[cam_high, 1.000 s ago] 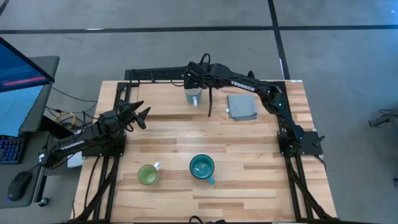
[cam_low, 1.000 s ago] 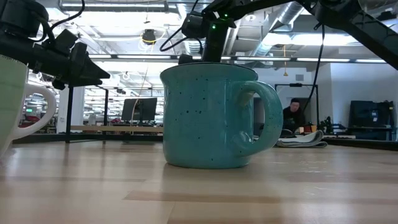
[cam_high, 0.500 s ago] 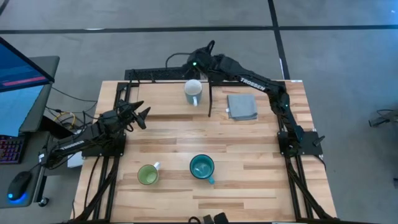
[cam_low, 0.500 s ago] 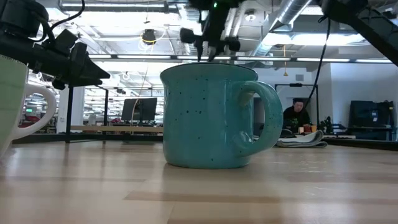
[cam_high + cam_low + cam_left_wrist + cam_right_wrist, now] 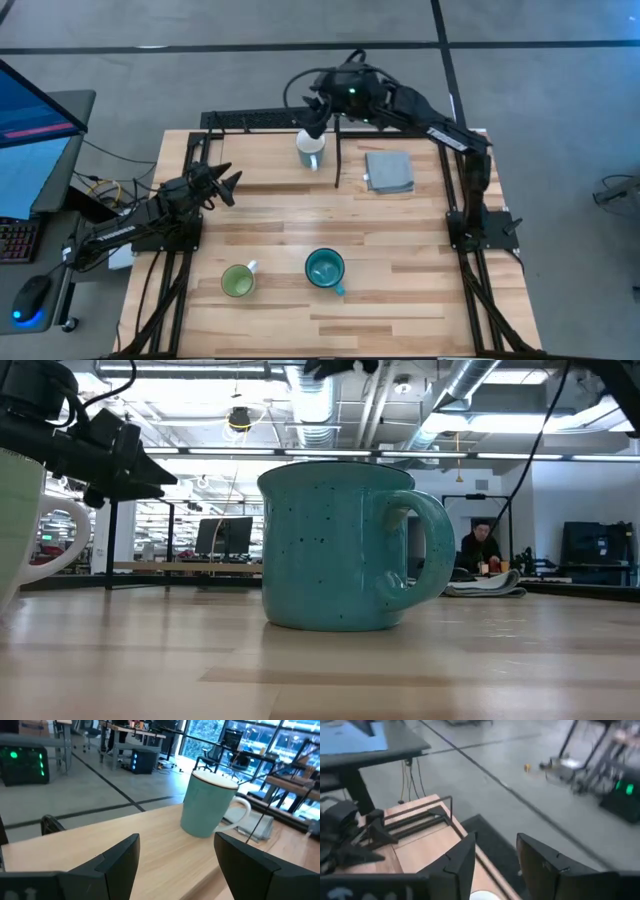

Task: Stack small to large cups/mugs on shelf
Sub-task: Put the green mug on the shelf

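Wooden table (image 5: pixel 400 250) carries three mugs. Blue-green mug (image 5: pixel 311 149) stands on the shelf (image 5: pixel 260 150) at the far edge. Right gripper (image 5: pixel 316 112) hangs above it, fingers parted, holding nothing. Green mug (image 5: pixel 237 281) and teal mug (image 5: pixel 325 268) stand near the front. Left gripper (image 5: pixel 225 186) waits open and empty at the left side.

Three mugs on the table: one blue-green mug (image 5: pixel 311 150) at upper centre, one light green mug (image 5: pixel 237 281) at lower left of centre, one teal mug (image 5: pixel 325 269) right beside it. One folded grey cloth (image 5: pixel 389 170) to the right of the blue-green one. Two arms, so two grippers: left gripper (image 5: pixel 225 185) at mid-left, right gripper (image 5: pixel 314 113) at top centre.
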`<state>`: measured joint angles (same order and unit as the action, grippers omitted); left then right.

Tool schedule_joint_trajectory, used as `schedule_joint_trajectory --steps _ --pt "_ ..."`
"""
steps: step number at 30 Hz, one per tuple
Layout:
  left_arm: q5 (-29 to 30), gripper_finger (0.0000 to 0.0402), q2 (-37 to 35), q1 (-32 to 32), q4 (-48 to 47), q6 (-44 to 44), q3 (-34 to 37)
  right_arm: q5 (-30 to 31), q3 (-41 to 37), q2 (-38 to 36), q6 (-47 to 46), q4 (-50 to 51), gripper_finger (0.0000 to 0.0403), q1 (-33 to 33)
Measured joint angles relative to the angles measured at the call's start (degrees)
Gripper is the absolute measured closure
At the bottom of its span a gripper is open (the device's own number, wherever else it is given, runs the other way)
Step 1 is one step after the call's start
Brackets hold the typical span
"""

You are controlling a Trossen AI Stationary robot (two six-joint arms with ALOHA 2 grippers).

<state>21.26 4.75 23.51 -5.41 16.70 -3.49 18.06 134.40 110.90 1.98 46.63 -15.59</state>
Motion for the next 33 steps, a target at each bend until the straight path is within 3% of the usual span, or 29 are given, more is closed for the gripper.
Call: schedule_joint_trajectory --steps 5,14,20,26,33 --pt "0.0 0.0154 0.0 -0.01 0.02 2.56 0.0 -0.02 0.0 -3.22 9.56 -0.02 0.0236 2.85" --pt "0.04 0.0154 -0.01 0.0 0.06 1.92 0.0 -0.07 -0.02 -6.04 12.08 7.48 0.0236 8.49" --pt "-0.5 0.0154 0.0 0.0 0.16 2.7 0.0 -0.83 -0.02 -6.1 10.02 23.03 0.0236 10.2" --pt "-1.5 0.0154 0.0 -0.01 1.25 3.01 0.16 -6.26 -0.09 -5.72 3.83 37.12 0.0236 11.1" --pt "-6.29 0.0154 -0.04 0.0 5.72 3.5 0.28 -7.49 -5.68 -10.36 2.51 32.47 0.0236 11.33"
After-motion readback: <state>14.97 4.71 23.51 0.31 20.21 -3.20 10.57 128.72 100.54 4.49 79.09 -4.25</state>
